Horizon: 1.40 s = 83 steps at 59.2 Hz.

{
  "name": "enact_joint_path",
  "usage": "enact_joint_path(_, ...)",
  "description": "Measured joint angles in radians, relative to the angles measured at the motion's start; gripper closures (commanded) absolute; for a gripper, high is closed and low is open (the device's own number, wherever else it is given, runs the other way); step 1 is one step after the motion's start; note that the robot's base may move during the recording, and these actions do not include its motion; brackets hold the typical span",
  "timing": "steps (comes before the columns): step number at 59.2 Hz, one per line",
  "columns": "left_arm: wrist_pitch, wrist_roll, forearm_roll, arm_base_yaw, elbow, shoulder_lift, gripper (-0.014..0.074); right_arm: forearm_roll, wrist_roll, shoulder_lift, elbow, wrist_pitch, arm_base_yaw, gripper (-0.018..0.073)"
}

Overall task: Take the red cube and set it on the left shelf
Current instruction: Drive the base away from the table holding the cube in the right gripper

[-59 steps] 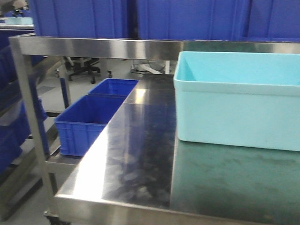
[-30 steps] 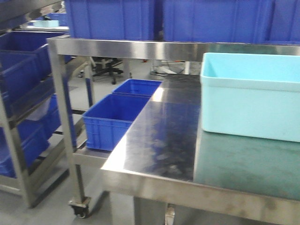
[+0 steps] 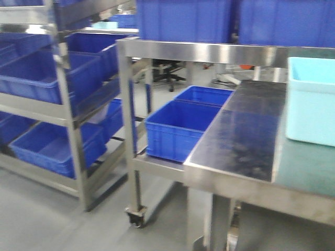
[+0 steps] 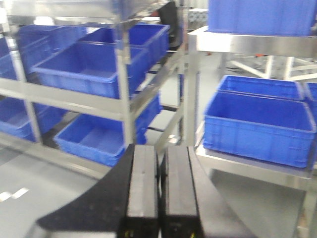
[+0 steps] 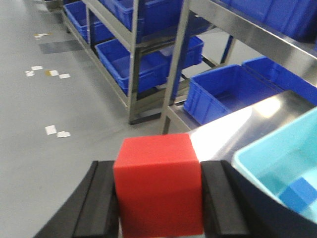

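Note:
The red cube (image 5: 158,183) fills the lower middle of the right wrist view. My right gripper (image 5: 159,168) is shut on it, one black finger on each side. It hangs over grey floor, near the corner of the steel table (image 5: 233,126). The left shelf (image 3: 63,68) is a stainless rack with dark blue bins (image 3: 47,73) on sloping tiers, standing at the left of the front view. It also shows in the left wrist view (image 4: 126,74) and the right wrist view (image 5: 133,59). My left gripper (image 4: 159,148) is shut and holds nothing. It points at the gap between the rack and the table.
A pale turquoise tub (image 3: 311,102) stands on the flat steel table (image 3: 235,136) at the right. Two blue bins (image 3: 178,125) sit on the table frame's lower side tier, above a caster (image 3: 137,217). More blue bins (image 3: 183,21) rest on its top rail. Open grey floor (image 3: 36,209) lies before the rack.
The front view has swung left. The table and tub have slid to the right edge, and the rack with blue bins has come into view at the left.

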Motion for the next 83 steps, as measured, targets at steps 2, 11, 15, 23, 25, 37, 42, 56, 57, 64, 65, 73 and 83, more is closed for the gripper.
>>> enact_joint_path(2, 0.000, 0.000, 0.000, 0.000, 0.000, 0.000, 0.0495, 0.000, 0.000, 0.000, 0.000, 0.000, 0.000, 0.0504)
enact_joint_path(11, 0.000, 0.000, 0.000, 0.000, 0.000, 0.000, 0.0495, 0.000, 0.000, 0.000, 0.000, 0.000, 0.000, 0.0504)
enact_joint_path(15, 0.000, 0.000, 0.000, 0.000, 0.000, 0.000, 0.0495, 0.000, 0.000, 0.000, 0.000, 0.000, 0.000, 0.0504)
enact_joint_path(23, 0.000, 0.000, 0.000, 0.000, 0.000, 0.000, 0.0495, 0.000, 0.000, 0.000, 0.000, 0.000, 0.000, 0.0504)
enact_joint_path(25, 0.000, 0.000, 0.000, 0.000, 0.000, 0.000, 0.0495, 0.000, 0.000, 0.000, 0.000, 0.000, 0.000, 0.0504)
enact_joint_path(37, 0.000, 0.000, 0.000, 0.000, 0.000, 0.000, 0.0495, 0.000, 0.000, 0.000, 0.000, 0.000, 0.000, 0.0504)
enact_joint_path(42, 0.000, 0.000, 0.000, 0.000, 0.000, 0.000, 0.0495, 0.000, 0.000, 0.000, 0.000, 0.000, 0.000, 0.0504)
enact_joint_path(56, 0.000, 0.000, 0.000, 0.000, 0.000, 0.000, 0.0495, 0.000, 0.000, 0.000, 0.000, 0.000, 0.000, 0.0504)
enact_joint_path(57, 0.000, 0.000, 0.000, 0.000, 0.000, 0.000, 0.0495, 0.000, 0.000, 0.000, 0.000, 0.000, 0.000, 0.0504)
enact_joint_path(64, 0.000, 0.000, 0.000, 0.000, 0.000, 0.000, 0.0495, 0.000, 0.000, 0.000, 0.000, 0.000, 0.000, 0.0504)
enact_joint_path(65, 0.000, 0.000, 0.000, 0.000, 0.000, 0.000, 0.0495, 0.000, 0.000, 0.000, 0.000, 0.000, 0.000, 0.0504)
enact_joint_path(73, 0.000, 0.000, 0.000, 0.000, 0.000, 0.000, 0.0495, 0.000, 0.000, 0.000, 0.000, 0.000, 0.000, 0.0504)
enact_joint_path(83, 0.000, 0.000, 0.000, 0.000, 0.000, 0.000, 0.0495, 0.000, 0.000, 0.000, 0.000, 0.000, 0.000, 0.0504)
